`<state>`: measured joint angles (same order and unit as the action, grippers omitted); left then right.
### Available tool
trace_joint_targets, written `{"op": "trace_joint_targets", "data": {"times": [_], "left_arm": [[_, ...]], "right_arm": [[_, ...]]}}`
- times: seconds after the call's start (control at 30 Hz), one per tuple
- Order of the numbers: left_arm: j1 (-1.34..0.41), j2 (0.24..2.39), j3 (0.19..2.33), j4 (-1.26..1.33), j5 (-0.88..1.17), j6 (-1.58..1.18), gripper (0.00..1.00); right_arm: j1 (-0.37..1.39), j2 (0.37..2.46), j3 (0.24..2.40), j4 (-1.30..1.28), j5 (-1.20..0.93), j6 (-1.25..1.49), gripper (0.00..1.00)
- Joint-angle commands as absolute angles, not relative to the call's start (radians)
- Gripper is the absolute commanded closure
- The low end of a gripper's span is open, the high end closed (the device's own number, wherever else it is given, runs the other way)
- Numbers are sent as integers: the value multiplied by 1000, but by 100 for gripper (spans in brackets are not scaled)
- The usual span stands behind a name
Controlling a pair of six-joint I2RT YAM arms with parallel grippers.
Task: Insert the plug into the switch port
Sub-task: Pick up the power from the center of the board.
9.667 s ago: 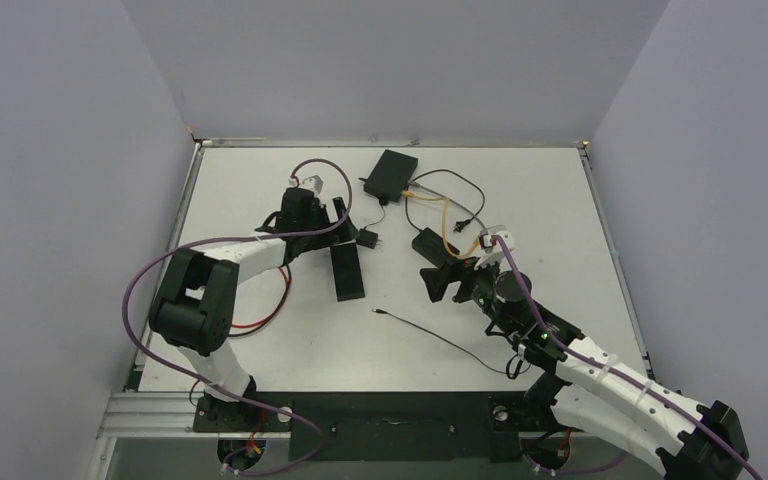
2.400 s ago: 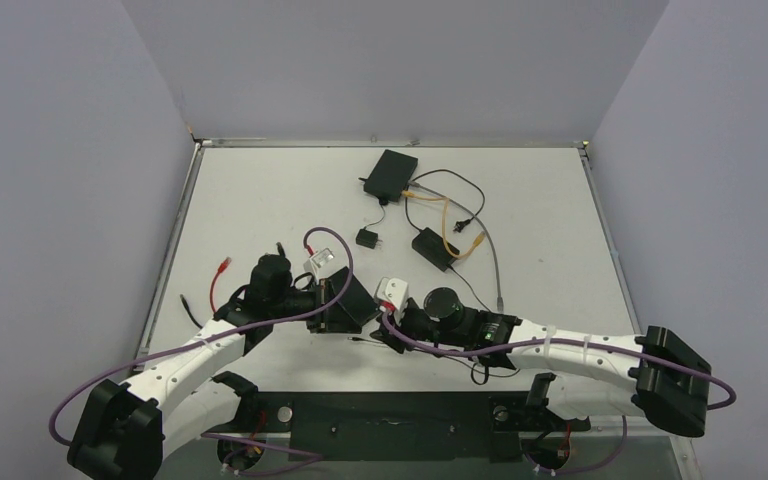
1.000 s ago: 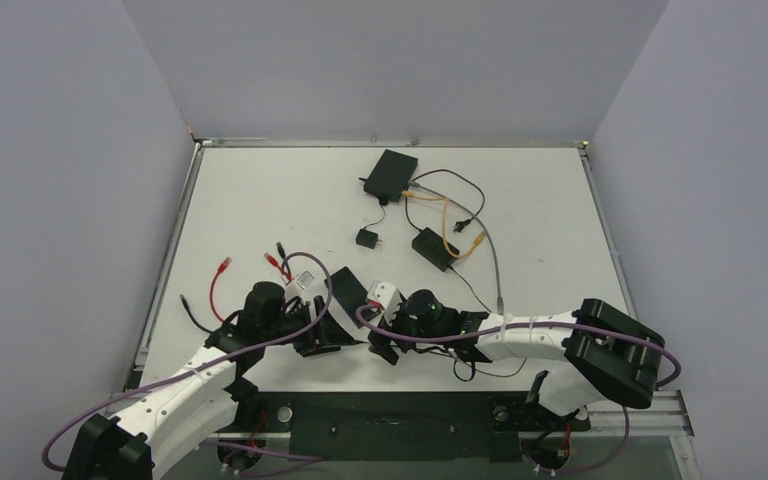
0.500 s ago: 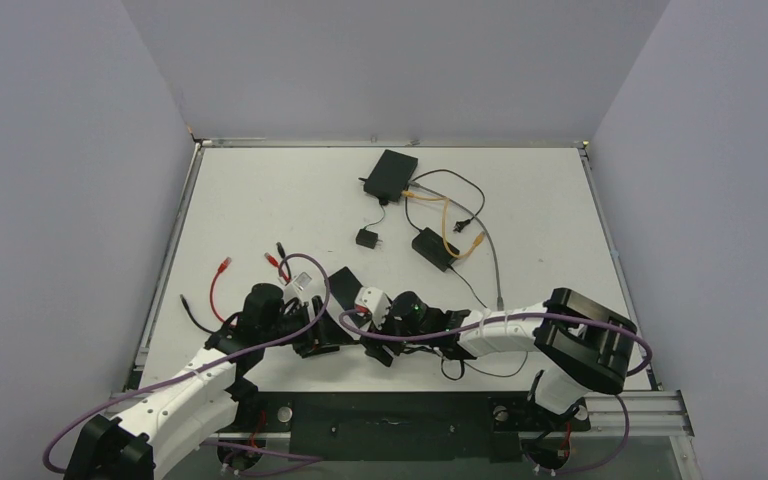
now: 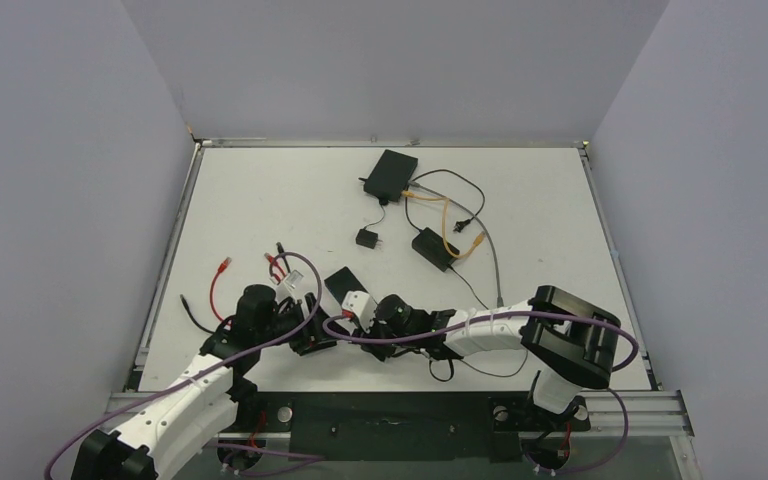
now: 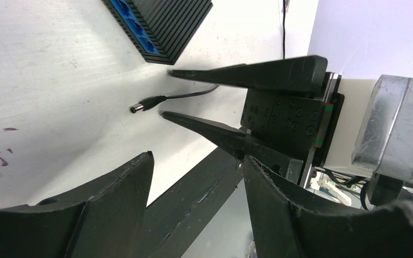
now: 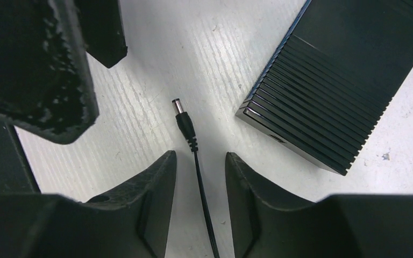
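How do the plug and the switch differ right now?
The plug is a slim, metal-tipped barrel on a thin cable; the switch is a broad ribbed box. The plug's cable runs between the right gripper's fingers; the switch lies outside them. Both are black, flat on the table, unconnected.

I found the near edge of the table (image 5: 260, 190) crowded. The switch (image 7: 339, 80) sat just beside the plug (image 7: 184, 121), and the left gripper (image 6: 196, 161), fingers spread, faced the right gripper (image 7: 200, 158), whose parted fingers straddled the cord. Loose cables (image 5: 215, 285) lay by the left edge. I saw open room toward the far left corner.
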<state>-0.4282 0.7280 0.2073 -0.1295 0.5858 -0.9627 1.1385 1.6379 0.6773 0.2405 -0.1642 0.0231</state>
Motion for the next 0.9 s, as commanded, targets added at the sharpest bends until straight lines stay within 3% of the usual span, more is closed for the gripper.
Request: {"op": "trace_joint_targets", "data": {"times": [0.0, 0.37, 0.87], "left_arm": [[-402, 706, 197, -102, 585, -980, 40], [-366, 707, 196, -97, 616, -981, 40], [-365, 762, 221, -52, 679, -941, 40]], "right_arm": [[1156, 1667, 724, 219, -128, 11, 67], [1175, 1681, 735, 185, -110, -5, 100], [1175, 1460, 629, 250, -144, -11, 100]]}}
